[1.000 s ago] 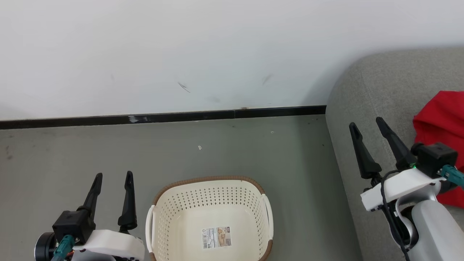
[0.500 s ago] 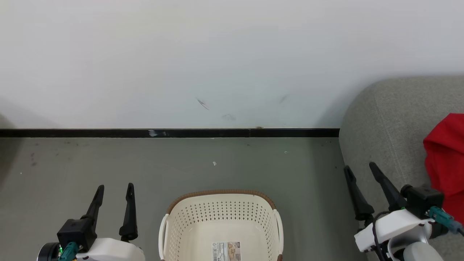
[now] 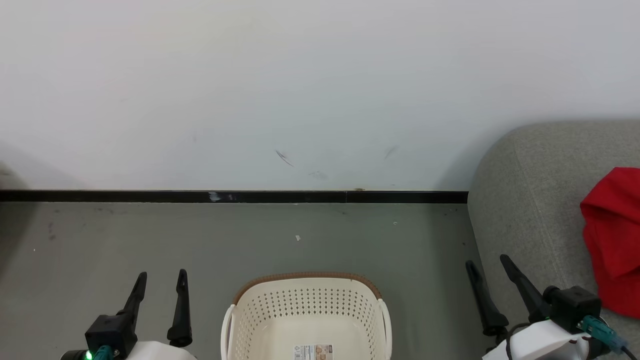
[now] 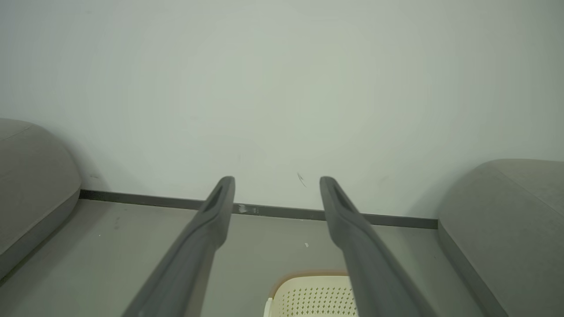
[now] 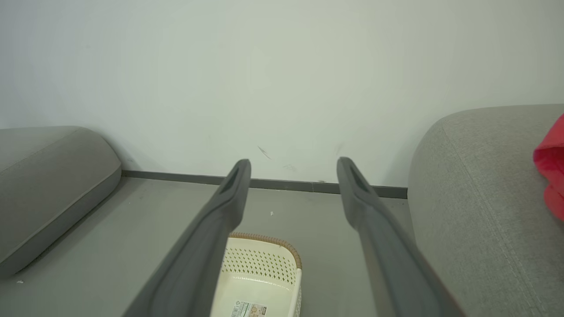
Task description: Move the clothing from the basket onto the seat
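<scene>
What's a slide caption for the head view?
Left gripper and right gripper open beside the basket, its visible floor bare; red clothing on the grey seat.

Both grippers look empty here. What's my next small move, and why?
Probably tip the head down to check the rest of the basket: its visible floor is bare but for a label, the clothing lies on the seat, and the left gripper and right gripper are open.

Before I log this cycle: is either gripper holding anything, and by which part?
Nothing is held. The left gripper and right gripper are open and bare; the clothing lies on the seat, apart from both.
</scene>
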Robot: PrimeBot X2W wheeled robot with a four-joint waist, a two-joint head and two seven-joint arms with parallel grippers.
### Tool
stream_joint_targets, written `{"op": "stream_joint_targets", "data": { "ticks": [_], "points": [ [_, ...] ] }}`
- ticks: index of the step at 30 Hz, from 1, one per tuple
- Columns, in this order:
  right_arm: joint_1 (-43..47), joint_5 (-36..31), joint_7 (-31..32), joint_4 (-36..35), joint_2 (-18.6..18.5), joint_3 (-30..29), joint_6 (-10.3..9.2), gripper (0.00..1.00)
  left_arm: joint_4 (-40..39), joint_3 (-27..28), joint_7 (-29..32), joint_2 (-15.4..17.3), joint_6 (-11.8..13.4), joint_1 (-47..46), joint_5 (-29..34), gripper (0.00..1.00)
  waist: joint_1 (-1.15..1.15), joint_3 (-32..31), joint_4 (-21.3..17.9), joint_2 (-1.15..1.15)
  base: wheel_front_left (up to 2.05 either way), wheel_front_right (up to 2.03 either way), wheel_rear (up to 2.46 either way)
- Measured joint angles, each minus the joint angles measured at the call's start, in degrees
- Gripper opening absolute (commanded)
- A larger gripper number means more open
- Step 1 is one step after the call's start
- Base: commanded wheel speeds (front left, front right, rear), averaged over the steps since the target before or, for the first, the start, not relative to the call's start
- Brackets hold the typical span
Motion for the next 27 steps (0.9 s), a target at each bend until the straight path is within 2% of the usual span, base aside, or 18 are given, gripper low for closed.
{"op": "stream_joint_targets", "data": {
  "ticks": [25, 26, 27],
  "points": [
    [3.3, -0.7, 0.2, -4.2, 0.5, -1.6, 0.0, 1.0, 0.6, -0.4, 0.0, -0.3, 0.0, 0.4, 0.0, 1.0, 0.0, 0.7, -0.4, 0.0, 0.0, 0.0, 0.0],
    [3.4, -0.6, 0.2, -4.1, 0.5, -1.6, 0.01, 0.0, 0.8, -0.5, 0.0, -0.4, 0.0, 0.4, 0.1, 0.0, 0.0, 0.7, -0.4, 0.0, 0.0, 0.0, 0.0],
    [3.4, -0.7, 0.2, -3.5, 0.6, -1.6, 0.01, 0.0, 1.3, -0.5, 0.1, -0.7, 0.0, 0.6, 0.0, 0.0, 0.0, 0.7, -0.4, 0.0, 0.0, 0.0, 0.0]
  ]
}}
